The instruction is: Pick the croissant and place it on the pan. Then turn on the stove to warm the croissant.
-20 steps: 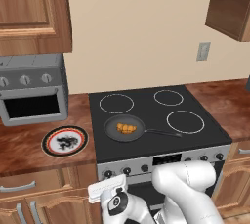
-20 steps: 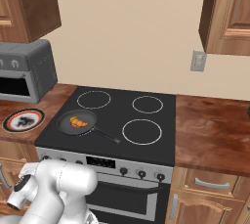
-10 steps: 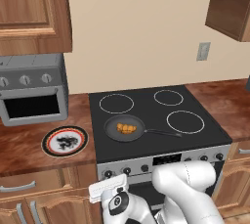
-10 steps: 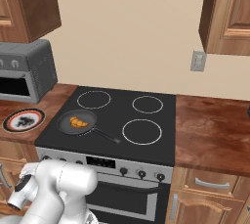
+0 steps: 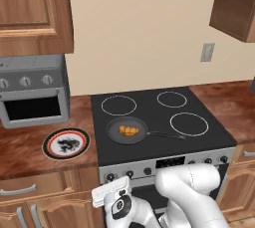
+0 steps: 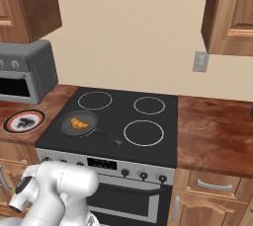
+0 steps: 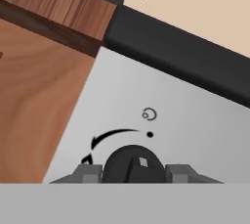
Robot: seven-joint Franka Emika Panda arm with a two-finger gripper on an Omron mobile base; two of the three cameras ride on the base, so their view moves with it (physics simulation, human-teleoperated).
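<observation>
The croissant [image 5: 129, 131] [image 6: 77, 123], small and golden-orange, lies in the dark grey pan [image 5: 113, 128] [image 6: 66, 120] on the front left burner of the stove [image 5: 149, 117] [image 6: 123, 116]. The pan's thin black handle points right. My gripper [image 7: 134, 173] is low in front of the stove's silver panel, at its left end. In the hand view a black knob [image 7: 133, 159] sits between the two fingertips, and the gripper is shut on it. A curved arrow mark and a small ring symbol are printed above the knob.
A white plate with a red-black rim [image 5: 66, 143] [image 6: 23, 120] lies on the wooden counter left of the stove. A grey toaster oven [image 5: 32, 95] [image 6: 24, 69] stands behind it. Brown counter [image 5: 229, 105] [image 6: 212, 131] runs to the right, with wooden cabinets overhead.
</observation>
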